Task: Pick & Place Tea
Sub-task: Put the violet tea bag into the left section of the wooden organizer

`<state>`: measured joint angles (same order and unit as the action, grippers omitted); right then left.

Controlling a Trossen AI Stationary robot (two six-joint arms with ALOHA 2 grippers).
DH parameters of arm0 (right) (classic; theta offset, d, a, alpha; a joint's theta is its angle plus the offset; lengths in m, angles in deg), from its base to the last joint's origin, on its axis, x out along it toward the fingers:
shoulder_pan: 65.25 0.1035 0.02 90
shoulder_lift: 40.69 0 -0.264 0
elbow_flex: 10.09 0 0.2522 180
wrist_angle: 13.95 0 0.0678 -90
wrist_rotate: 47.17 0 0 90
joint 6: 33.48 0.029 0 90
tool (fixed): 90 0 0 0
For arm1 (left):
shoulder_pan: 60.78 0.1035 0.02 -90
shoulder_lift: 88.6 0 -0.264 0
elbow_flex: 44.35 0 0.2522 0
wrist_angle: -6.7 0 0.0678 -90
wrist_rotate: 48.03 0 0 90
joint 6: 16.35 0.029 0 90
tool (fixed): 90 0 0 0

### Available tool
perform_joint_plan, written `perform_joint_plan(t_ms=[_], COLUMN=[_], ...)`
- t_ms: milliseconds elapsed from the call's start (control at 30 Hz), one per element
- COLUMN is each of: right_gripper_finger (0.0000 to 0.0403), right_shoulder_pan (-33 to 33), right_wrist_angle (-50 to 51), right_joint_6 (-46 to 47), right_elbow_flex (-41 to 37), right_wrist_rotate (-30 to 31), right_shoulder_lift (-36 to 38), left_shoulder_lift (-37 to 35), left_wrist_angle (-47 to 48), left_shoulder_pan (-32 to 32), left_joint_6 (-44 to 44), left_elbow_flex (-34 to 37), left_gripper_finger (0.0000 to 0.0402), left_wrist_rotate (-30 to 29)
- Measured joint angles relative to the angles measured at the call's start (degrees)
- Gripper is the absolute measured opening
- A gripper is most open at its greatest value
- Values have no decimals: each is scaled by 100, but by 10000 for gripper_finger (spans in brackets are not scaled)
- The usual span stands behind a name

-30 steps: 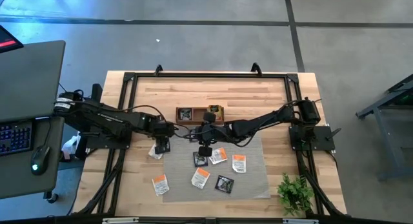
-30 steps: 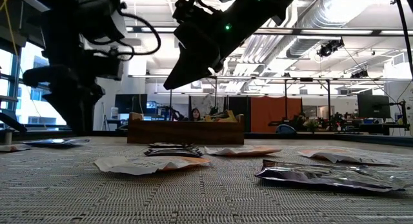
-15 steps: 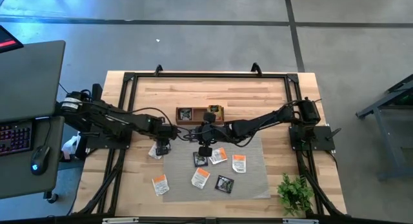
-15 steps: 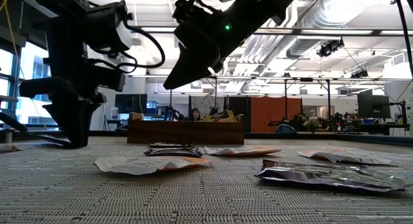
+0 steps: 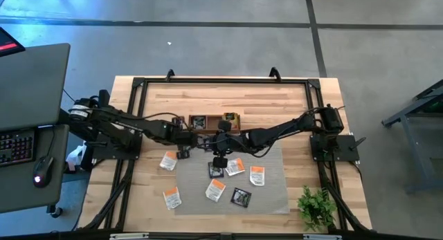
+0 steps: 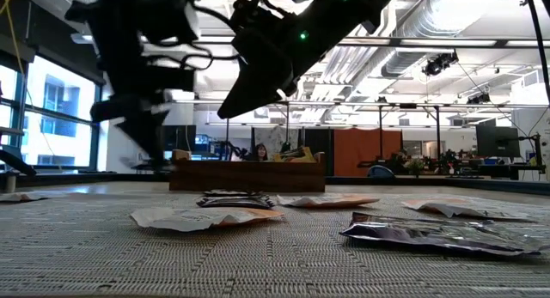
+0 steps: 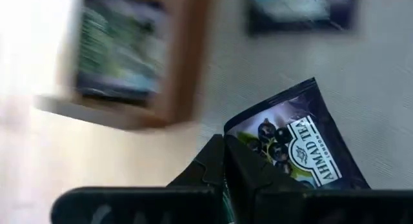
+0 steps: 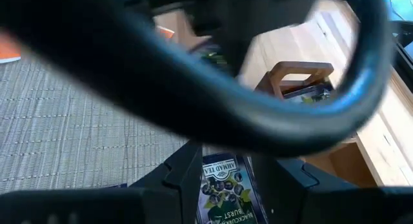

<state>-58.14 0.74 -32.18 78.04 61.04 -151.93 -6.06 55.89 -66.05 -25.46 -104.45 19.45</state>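
Sachet (image 7: 293, 150) was pinched in the shut left claw (image 5: 183, 151), just beside the box (image 5: 214, 122), which lay just ahead. Right claw (image 5: 220, 160) was parked over the mat, jaws apart and empty above another sachet (image 8: 224, 183).

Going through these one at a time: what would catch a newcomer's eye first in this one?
Two dark arms meet mid-table just in front of the wooden box. The left hand is shut on a dark tea sachet close to the box, and the right hand is empty above another dark sachet. More sachets lie scattered on the grey mat.
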Motion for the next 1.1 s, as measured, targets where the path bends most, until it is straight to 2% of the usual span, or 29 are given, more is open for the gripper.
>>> perform_joint_plan(t_ms=[133, 333, 433, 533, 733, 867, 1100], right_gripper_finger=[129, 129, 129, 129, 129, 129, 129], right_shoulder_pan=[0, 1, 1, 1, 1, 3, 3], right_wrist_angle=[-18, -20, 3, 20, 32, 50, 121], right_joint_6=[16, 18, 17, 18, 16, 14, 15], right_elbow_flex=[2, 4, 4, 4, 4, 2, -4], right_wrist_rotate=[2, 2, 0, -31, -229, -237, -241], right_shoulder_lift=[0, 0, 0, 0, 0, -4, -7], left_shoulder_lift=[-2, 0, 133, 290, 827, 1186, 1408], left_wrist_angle=[-285, -1204, -1589, -1602, -1676, -1684, -1596], left_shoulder_pan=[2, 2, 4, 4, 4, 4, 4], left_joint_6=[564, 1635, 2105, 2477, 2834, 2914, 3031], left_elbow_flex=[-310, -370, -378, -378, -387, -389, -387], left_gripper_finger=[3, 1, 1, 1, 1, 1, 1], left_wrist_rotate=[-1048, -2800, -3365, -3566, -3601, -4012, -3870])
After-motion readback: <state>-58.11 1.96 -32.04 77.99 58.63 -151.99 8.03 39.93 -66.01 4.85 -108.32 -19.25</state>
